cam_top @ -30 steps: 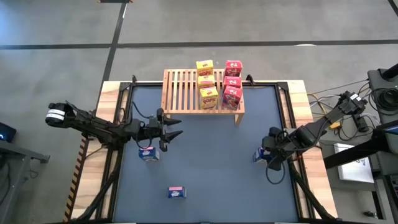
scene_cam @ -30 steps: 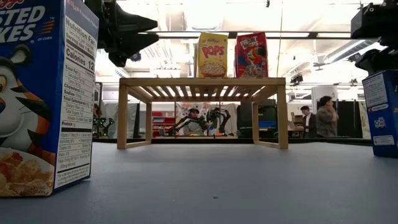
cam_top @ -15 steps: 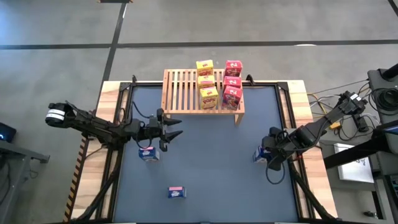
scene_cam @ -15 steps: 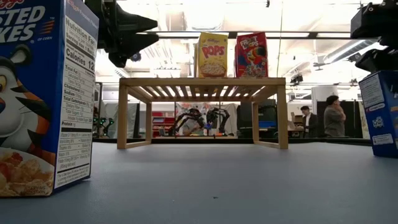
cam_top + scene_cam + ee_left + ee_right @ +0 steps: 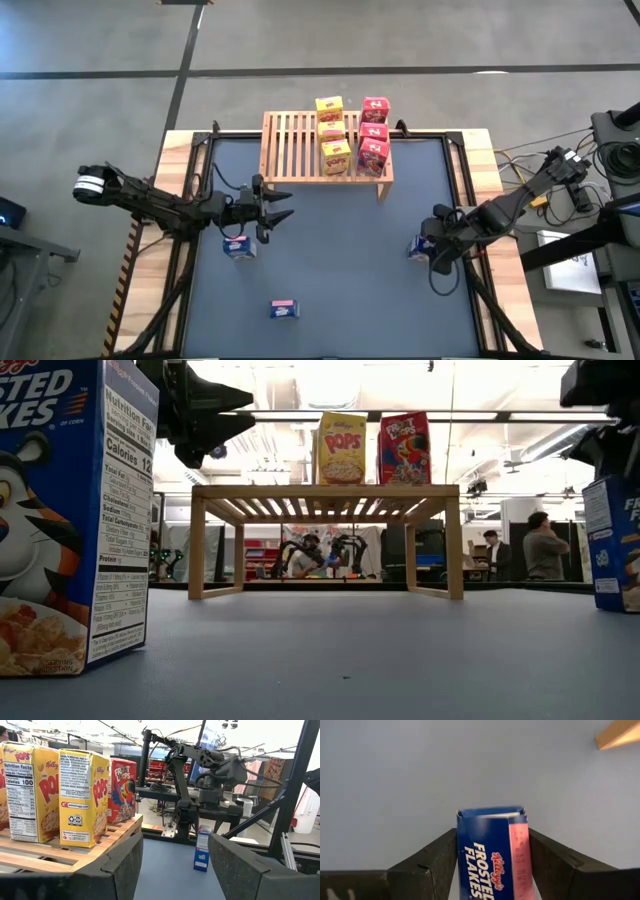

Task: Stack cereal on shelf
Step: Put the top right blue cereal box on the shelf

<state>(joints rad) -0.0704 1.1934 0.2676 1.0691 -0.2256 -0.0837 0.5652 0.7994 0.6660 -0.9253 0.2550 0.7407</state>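
The wooden shelf (image 5: 325, 146) stands at the table's far edge with yellow boxes (image 5: 334, 155) and red boxes (image 5: 373, 154) upright on its slats; both kinds also show in the low view (image 5: 342, 448) (image 5: 404, 448). My right gripper (image 5: 436, 251) is shut on a blue cereal box (image 5: 491, 852) at the table's right. My left gripper (image 5: 272, 215) is open and empty, raised beside a second blue box (image 5: 238, 246) that stands on the table. A third blue box (image 5: 284, 310) stands near the front edge, large in the low view (image 5: 70, 520). My right gripper pinches the blue box between its two fingers (image 5: 437, 862), on two opposite sides near the top (image 5: 462, 845). The fingers come from above, slanting down from the table's right. The box stands roughly upright (image 5: 612, 540); I cannot tell whether its bottom is clear of the table.
The shelf's left slats (image 5: 290, 140) are bare. The blue table mat (image 5: 340, 260) lies open between the arms. People stand in the room behind the table (image 5: 545, 545). The right arm shows far off in the left wrist view (image 5: 200, 765).
The blue box in my right gripper has turned about a little: in the low view its printed front now shows where its side panel showed before. My left arm has kept still.
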